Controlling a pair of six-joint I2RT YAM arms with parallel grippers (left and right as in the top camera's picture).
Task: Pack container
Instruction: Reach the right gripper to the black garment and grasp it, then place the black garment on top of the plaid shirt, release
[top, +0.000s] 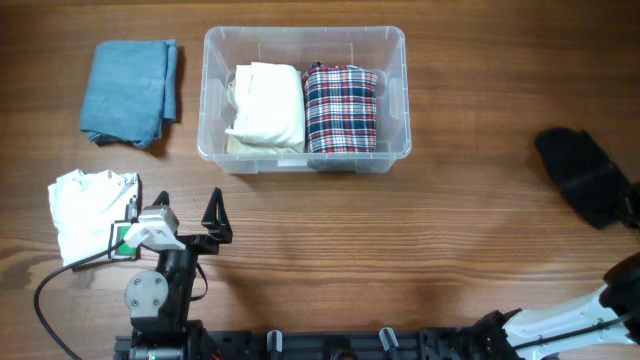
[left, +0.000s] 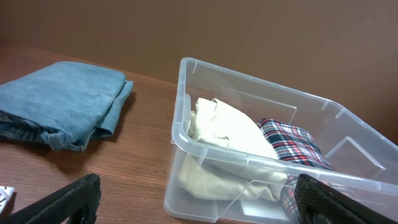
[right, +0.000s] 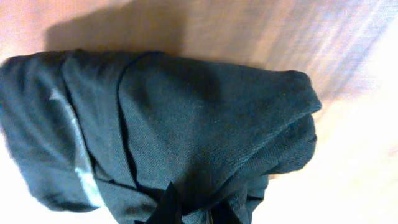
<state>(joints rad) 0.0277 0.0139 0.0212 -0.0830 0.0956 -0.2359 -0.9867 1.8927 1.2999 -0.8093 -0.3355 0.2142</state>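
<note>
Presently left pincer (left: 196, 191) gapes apart facing the container (top: 305, 33); right pincer (right: 196, 211) is clamped on dark garment (right: 186, 112) atop counter (top: 450, 250).

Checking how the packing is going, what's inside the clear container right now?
The container holds two folded pieces side by side: a cream garment and a red-and-blue plaid garment. They cover most of the floor, so anything underneath them cannot be seen.
</note>
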